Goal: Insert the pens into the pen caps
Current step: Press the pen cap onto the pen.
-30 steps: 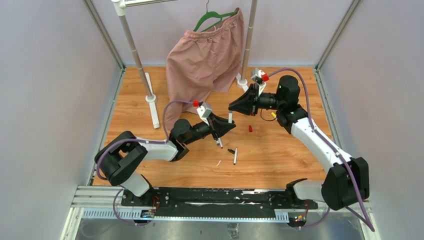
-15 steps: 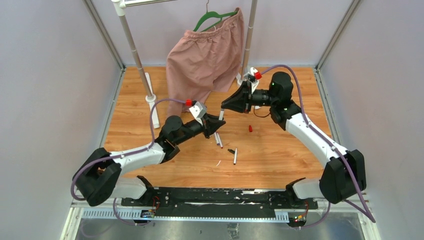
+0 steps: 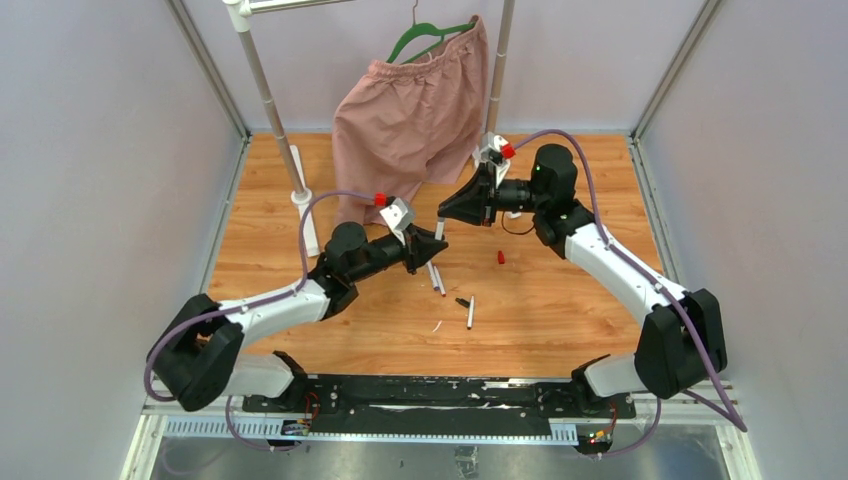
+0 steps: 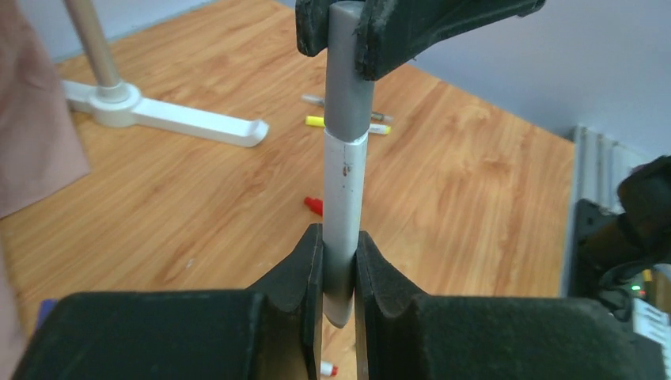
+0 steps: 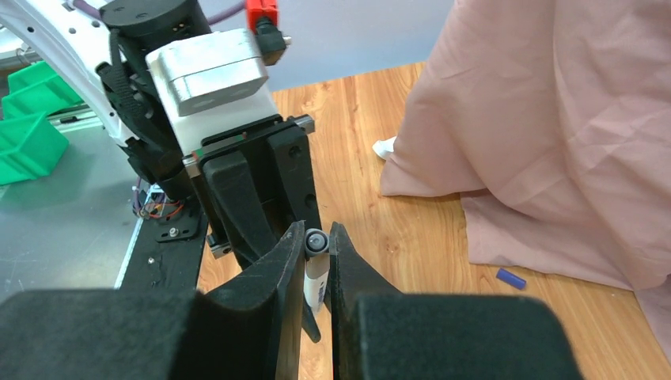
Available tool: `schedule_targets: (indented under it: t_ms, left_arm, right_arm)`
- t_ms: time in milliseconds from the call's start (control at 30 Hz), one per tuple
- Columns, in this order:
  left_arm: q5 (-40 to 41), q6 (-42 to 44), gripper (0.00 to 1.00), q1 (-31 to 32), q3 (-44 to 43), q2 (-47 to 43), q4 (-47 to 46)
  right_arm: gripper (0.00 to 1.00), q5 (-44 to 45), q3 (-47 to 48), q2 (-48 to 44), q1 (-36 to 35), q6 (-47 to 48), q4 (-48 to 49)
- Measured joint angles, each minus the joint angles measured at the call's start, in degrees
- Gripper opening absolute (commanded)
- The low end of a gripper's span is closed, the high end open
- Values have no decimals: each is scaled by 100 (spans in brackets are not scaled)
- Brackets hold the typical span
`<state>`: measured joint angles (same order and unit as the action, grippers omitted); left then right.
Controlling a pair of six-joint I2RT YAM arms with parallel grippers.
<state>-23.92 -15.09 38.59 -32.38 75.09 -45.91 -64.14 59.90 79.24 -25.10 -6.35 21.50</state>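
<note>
- Top view: the left pincer (image 3: pixel 436 241) and the right pincer (image 3: pixel 444 214) are met tip to tip above the middle of the bench (image 3: pixel 560 320). One white pen (image 3: pixel 441 229) is bridged between them, clear of the wood.
- Top view: loose pens (image 3: pixel 470 312) are seen lying on the bench toward 6 o'clock from that meeting point. A red cap (image 3: pixel 500 257) lies alone toward 4 o'clock. None of these is touched.
- Left wrist view: at 6 o'clock the left pincer is clenched on the white barrel, which is held upright in the frame. At 12 o'clock the right pincer is clenched on a grey cap (image 4: pixel 348 95) that is fitted over the pen's upper end. Whether the cap is pushed fully home cannot be told.
- Left wrist view: a yellow-tipped pen (image 4: pixel 316 121) is seen on the bench behind the held pen, capped.
- Right wrist view: the grey cap is seen end-on between the right pincer's fingers at the centre. A purple cap (image 5: pixel 510 278) lies on the bench at 4 o'clock, near the hem of the pink shorts (image 5: pixel 554 119).
- Progress, as judged: one pen is being joined to its cap. Several pens, the red cap and the purple cap are left to be paired.
</note>
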Motion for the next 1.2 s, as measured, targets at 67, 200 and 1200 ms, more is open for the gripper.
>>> schedule_targets:
  t_ms: [67,200,1200]
  left_arm:
    - [378,358,0,127,-26,-240,452]
    - [96,256,0,-68,-98,-461,824]
    - [-3340,-1731,0,-1228,-1040,186,205]
  right_arm:
    - [0,-20,7,4,-7,7,-39]
    - [0,-11,76,33,-125,33,-13]
    - [0,-164,1235,186,-402,1451,-1290]
